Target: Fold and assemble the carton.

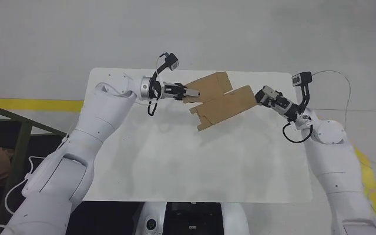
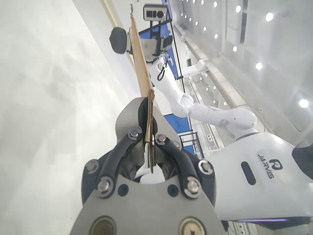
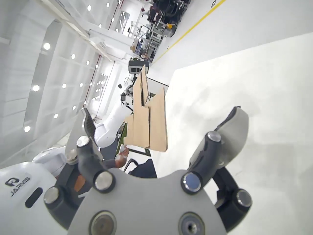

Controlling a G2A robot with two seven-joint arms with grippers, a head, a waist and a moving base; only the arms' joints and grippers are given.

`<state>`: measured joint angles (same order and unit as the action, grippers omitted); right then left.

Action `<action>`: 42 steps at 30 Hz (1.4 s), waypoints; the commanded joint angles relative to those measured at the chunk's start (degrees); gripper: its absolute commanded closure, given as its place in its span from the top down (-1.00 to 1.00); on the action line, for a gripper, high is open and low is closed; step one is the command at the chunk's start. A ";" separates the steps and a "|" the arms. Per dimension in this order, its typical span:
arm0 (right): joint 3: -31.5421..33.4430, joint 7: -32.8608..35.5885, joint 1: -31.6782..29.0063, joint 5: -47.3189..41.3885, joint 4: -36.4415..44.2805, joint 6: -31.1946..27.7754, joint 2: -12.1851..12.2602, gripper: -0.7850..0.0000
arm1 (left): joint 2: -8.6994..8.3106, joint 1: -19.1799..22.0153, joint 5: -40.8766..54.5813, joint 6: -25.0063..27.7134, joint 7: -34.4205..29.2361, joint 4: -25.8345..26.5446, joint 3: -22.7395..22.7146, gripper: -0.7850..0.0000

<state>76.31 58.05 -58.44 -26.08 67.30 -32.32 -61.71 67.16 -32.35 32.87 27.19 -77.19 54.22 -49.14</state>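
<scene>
Presently the carton (image 1: pixel 220 100) is a flattened brown cardboard blank, held over the far half of the white table (image 1: pixel 176 164); it is clear of the surface. The left gripper (image 1: pixel 192 93) holds one end, its fingers (image 2: pixel 129 113) pinching the layered cardboard edge. In the left wrist view the carton (image 2: pixel 140 59) is seen edge-on, running away from the left gripper (image 2: pixel 149 108). The right gripper (image 1: pixel 258 94) sits at the opposite end. In the right wrist view its fingers (image 3: pixel 234 121) are spread wide, the carton (image 3: pixel 149 125) standing ahead between them with no contact visible on either finger.
</scene>
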 commanded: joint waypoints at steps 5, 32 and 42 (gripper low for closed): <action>-2.83 17.89 3.33 -6.54 -2.89 3.97 0.17 1.00 | -3.05 -0.42 0.06 -4.83 -4.78 5.80 0.10 -1.00; -12.65 24.12 5.40 -10.65 -0.51 10.18 2.38 0.72 | -4.59 0.86 6.98 -5.99 -5.94 3.37 8.35 -1.00; -14.02 23.00 5.16 -11.82 -0.08 9.06 3.26 -0.06 | -4.34 2.01 6.78 -4.66 -4.61 1.48 11.18 -1.00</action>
<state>62.44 81.17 -53.30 -37.79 67.17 -23.14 -58.53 62.80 -30.43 39.50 22.37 -81.96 55.84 -38.23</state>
